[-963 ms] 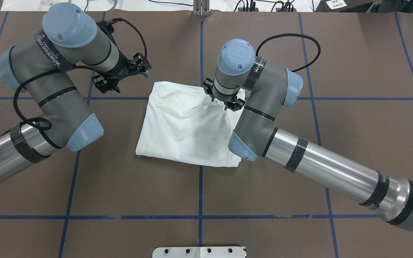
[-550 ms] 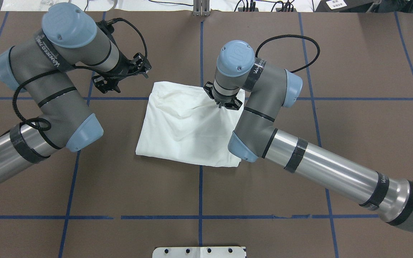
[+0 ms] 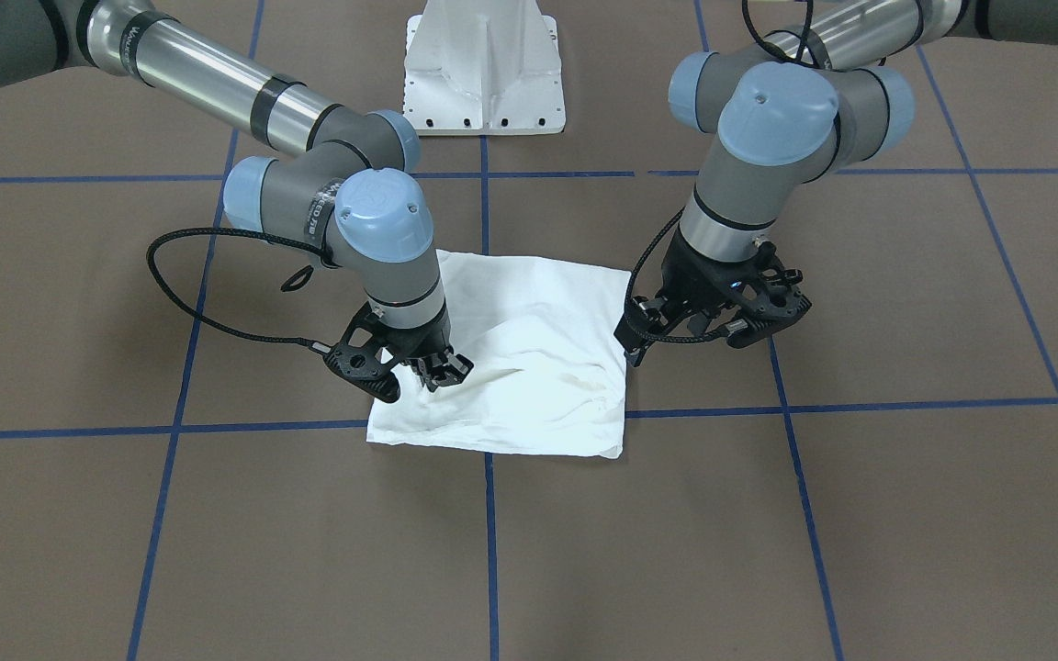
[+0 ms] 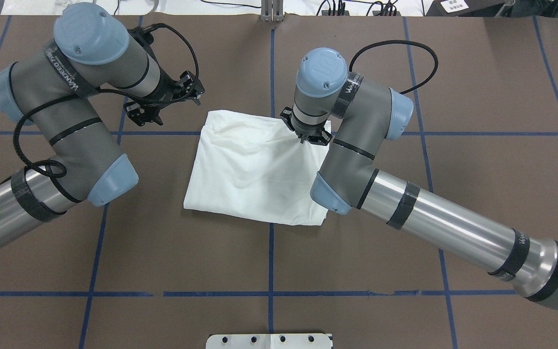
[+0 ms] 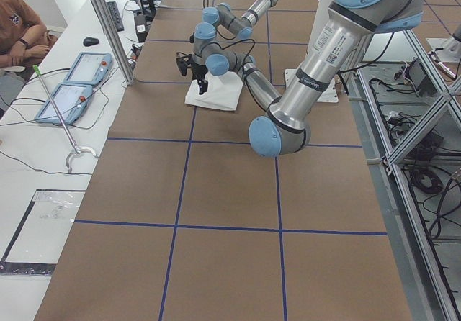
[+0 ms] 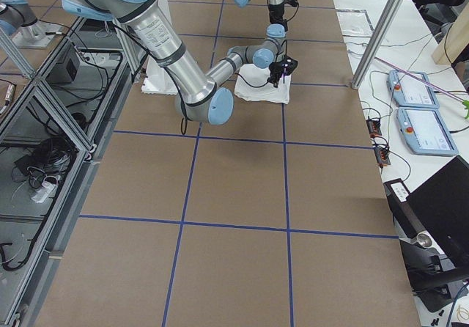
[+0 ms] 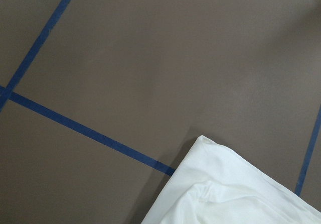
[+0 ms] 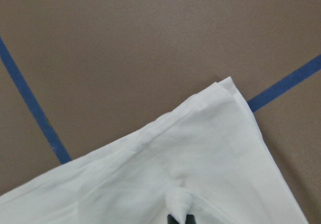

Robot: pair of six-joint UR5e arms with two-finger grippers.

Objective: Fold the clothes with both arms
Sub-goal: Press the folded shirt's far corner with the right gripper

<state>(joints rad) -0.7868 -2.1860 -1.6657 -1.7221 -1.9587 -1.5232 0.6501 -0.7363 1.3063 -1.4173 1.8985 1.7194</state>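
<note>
The brown table point(image 4: 502, 97) is covered at frame centre by the folded white shirt point(image 4: 250, 174). Its upper right edge is clamped by the right gripper point(image 4: 304, 137); the left gripper point(image 4: 165, 104) is held spread, off its upper left corner.

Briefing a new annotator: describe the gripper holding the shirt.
On the brown table lies a folded white shirt. The right gripper stands on its far right corner, seen from the robot. It is shut on a pinch of cloth, while the left gripper hangs open beside the shirt.
</note>
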